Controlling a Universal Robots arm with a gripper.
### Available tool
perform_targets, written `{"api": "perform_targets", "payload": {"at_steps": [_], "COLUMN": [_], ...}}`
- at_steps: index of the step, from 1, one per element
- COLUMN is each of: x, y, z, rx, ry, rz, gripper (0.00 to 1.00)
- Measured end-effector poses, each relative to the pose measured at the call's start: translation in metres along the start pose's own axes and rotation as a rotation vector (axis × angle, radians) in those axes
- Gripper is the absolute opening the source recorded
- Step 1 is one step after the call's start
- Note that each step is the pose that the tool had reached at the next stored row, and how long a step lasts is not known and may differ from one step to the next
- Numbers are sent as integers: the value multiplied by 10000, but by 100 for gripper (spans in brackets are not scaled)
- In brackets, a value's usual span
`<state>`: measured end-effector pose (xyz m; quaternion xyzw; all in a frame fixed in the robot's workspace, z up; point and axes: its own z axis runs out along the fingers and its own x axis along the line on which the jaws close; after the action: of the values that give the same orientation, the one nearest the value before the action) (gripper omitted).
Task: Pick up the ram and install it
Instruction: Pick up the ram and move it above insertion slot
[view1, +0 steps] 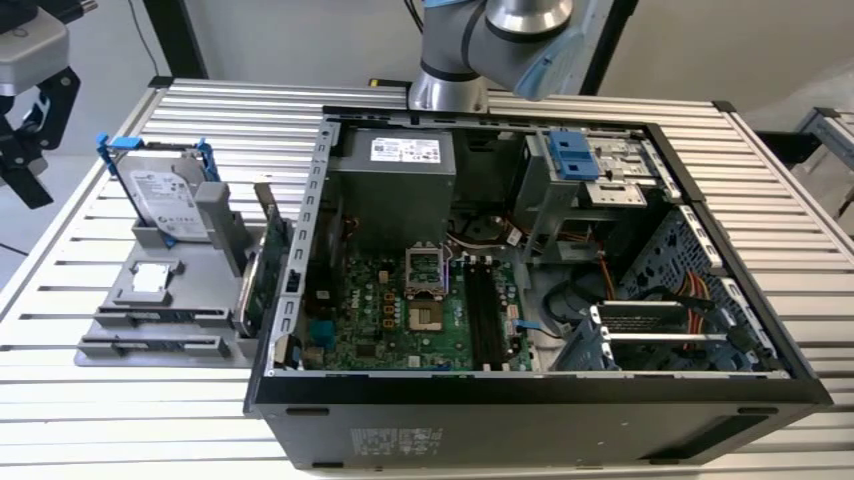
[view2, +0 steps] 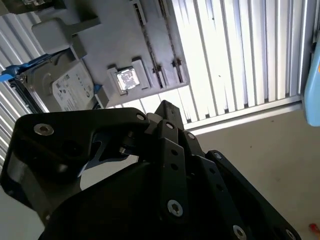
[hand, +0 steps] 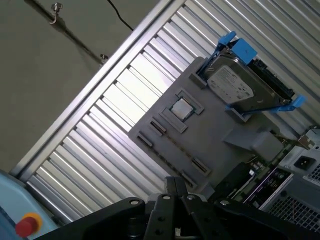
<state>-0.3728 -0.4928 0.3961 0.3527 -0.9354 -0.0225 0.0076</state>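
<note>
Nearest my lens is the gripper (hand: 174, 186) (view1: 30, 185), its black linkages narrowing to one tip in both wrist views. The jaws look drawn together. In the exterior view it hangs high at the exterior view's left, well apart from the parts. I take the ram (hand: 173, 145) to be the thin greyish strip standing on edge between the end brackets of the grey tray (hand: 215, 135), though I can't tell which of the two bracket rows holds it. Just beside it in the tray is a small square chip (hand: 181, 109). Past that a hard drive (hand: 235, 85) stands upright in a blue frame. A green card (view1: 271, 262) stands on edge between the tray and the open computer case (view1: 534, 410). Inside the case are the motherboard (view1: 387, 310) and dark memory slots (view1: 487, 310). Everything rests on the slatted metal surface (view1: 107, 420).
</note>
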Motion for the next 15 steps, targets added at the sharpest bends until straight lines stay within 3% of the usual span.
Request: {"api": "perform_targets", "payload": {"at_steps": [15], "x": [0], "y": [0], "z": [-1], "rx": [-2], "ry": [46], "rz": [-957], "gripper": [0]}}
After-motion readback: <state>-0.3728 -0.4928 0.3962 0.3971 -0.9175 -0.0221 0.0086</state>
